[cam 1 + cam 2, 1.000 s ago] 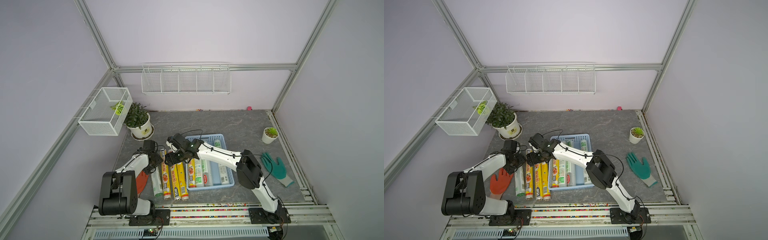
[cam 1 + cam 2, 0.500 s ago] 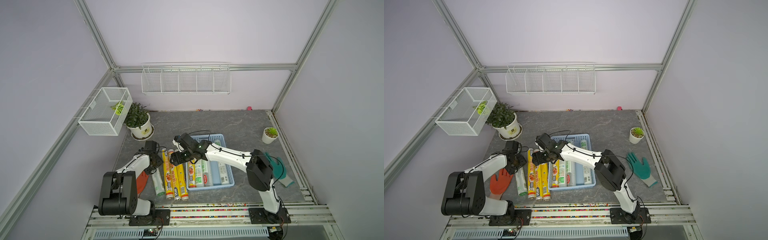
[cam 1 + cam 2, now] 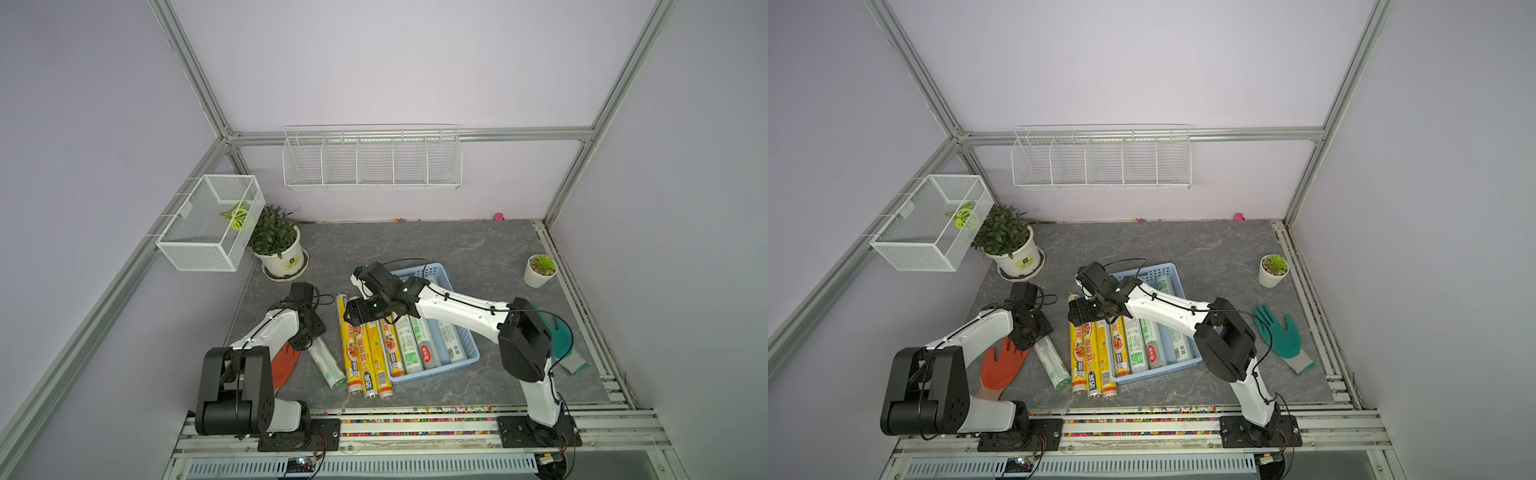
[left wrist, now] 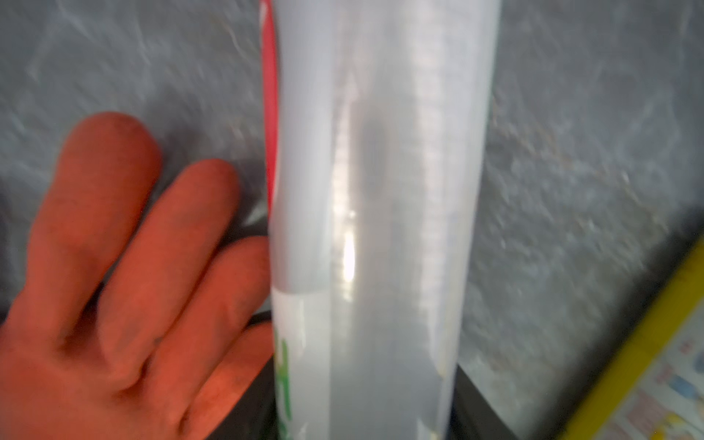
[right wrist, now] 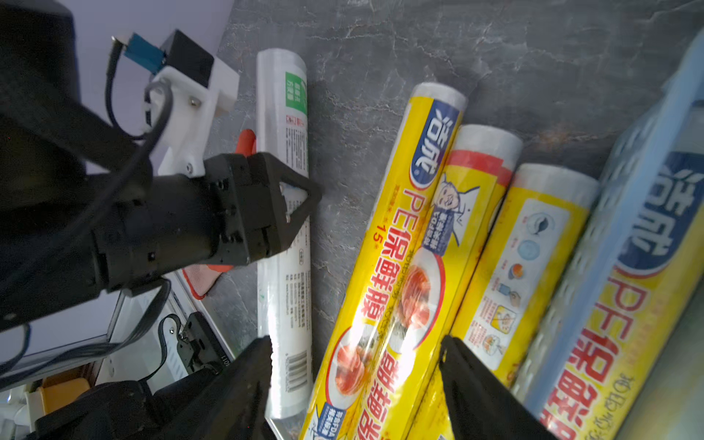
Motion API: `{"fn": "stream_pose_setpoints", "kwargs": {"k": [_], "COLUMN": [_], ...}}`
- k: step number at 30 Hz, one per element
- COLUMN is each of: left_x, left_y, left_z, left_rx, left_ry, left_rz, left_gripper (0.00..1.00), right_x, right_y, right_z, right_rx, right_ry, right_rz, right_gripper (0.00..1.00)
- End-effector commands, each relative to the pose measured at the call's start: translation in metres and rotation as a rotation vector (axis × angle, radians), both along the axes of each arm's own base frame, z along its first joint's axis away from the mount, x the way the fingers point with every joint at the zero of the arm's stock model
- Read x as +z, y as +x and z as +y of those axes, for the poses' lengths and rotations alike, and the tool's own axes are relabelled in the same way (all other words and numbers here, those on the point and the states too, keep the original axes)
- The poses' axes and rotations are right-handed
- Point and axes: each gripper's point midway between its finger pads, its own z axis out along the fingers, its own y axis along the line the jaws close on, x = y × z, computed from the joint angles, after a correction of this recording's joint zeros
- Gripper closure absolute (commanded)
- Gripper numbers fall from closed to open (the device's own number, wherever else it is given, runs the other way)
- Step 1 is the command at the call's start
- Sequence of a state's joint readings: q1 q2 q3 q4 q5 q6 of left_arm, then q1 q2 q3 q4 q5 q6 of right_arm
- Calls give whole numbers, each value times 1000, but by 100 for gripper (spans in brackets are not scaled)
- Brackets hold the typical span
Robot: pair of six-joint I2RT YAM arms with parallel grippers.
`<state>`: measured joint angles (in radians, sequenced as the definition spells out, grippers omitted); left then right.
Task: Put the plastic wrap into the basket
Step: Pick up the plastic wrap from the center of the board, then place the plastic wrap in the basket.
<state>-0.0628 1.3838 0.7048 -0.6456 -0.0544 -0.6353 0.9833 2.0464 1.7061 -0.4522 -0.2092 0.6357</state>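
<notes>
A clear-white plastic wrap roll with green print [image 3: 326, 363] [image 3: 1052, 361] [image 4: 381, 190] [image 5: 284, 266] lies on the grey table, left of three yellow rolls [image 3: 361, 357] [image 3: 1088, 357] [image 5: 404, 266]. My left gripper [image 3: 309, 336] [image 3: 1030, 334] [image 4: 362, 411] is shut on the clear-white roll near its middle, a dark finger pressed to each side. My right gripper [image 3: 358, 312] [image 3: 1080, 312] [image 5: 358, 381] hangs open over the far ends of the yellow rolls, holding nothing. The light-blue basket [image 3: 436, 372] [image 3: 1158, 370] [image 5: 647, 160] beside them holds several rolls [image 3: 409, 345].
An orange glove [image 3: 284, 365] [image 4: 114, 266] lies under my left arm, partly beneath the clear-white roll. A green glove [image 3: 1279, 336] is right of the basket. A potted plant [image 3: 276, 245], a small succulent pot [image 3: 539, 270], a wire mesh box [image 3: 208, 224] and a wire rack [image 3: 372, 162] sit farther back.
My left gripper has come down toward the front and closed its jaws on the clear-white roll. The right arm's elbow has swung right while its gripper stayed over the yellow rolls.
</notes>
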Motion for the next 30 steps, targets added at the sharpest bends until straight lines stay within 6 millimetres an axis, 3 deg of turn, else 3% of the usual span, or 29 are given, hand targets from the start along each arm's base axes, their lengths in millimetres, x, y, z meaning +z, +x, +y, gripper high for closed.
{"fn": "stream_pose_setpoints", "kwargs": {"k": [1,5,8,12,16,24,27,30], "left_x": [43,91,129,184,218,229,219,199], "left_y": [9,14,20,30,36,47,54,61], "left_z": [-13,-9,-19,-57,-115,-254,-289,-309], "left_rx": [-17,-43,-100,-190,-312,-560,-590,-538], "left_ry": [-63,-36,-82,-287,-467,-663,-657,-657], "left_rz": [-81,-204,-336,-543,-639,-592,-533,-462], "left_gripper": [71,76,79,83,85,85,85,86], "right_x": [25,40,50,52,48,15,4,-4], "right_y": [3,10,21,34,46,53,51,49], "right_z": [-15,-33,-57,-102,-160,-256,-283,-301], "right_rx": [-42,-93,-162,-270,-426,-597,-644,-669], "right_ry": [13,26,10,-28,-102,-167,-172,-179], "right_rz": [-30,-79,-117,-148,-167,-62,-20,11], "right_gripper": [26,26,26,26,25,26,26,26]}}
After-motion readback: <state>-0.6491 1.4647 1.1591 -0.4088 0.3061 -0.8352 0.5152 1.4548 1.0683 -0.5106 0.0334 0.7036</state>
